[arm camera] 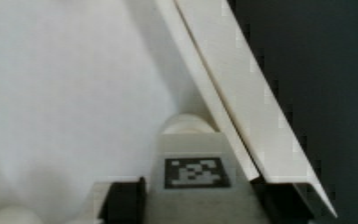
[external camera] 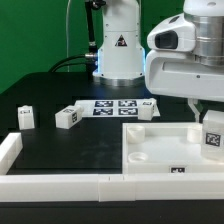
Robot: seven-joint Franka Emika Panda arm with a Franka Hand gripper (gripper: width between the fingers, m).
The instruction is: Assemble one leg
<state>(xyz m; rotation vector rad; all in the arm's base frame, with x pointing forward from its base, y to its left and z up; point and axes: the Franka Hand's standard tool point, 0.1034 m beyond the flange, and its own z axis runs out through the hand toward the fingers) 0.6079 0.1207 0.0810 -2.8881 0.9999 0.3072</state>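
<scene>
My gripper (external camera: 212,128) is shut on a white leg (external camera: 212,136) with a black-and-white tag, holding it upright over the right side of the large white panel (external camera: 160,152). In the wrist view the leg (arm camera: 194,168) sits between my two dark fingers (arm camera: 123,200), tag facing the camera. It hangs just over the panel (arm camera: 69,100), close to the panel's raised edge (arm camera: 247,110). Whether the leg's foot touches the panel is hidden. Three more legs lie on the black table: one (external camera: 26,117) at the exterior view's left, one (external camera: 67,118) beside it, one (external camera: 146,108) near the marker board.
The marker board (external camera: 112,106) lies in front of the robot base (external camera: 118,50). A low white wall (external camera: 60,185) runs along the table's front, with a corner piece (external camera: 8,150) at the exterior view's left. The backdrop is green.
</scene>
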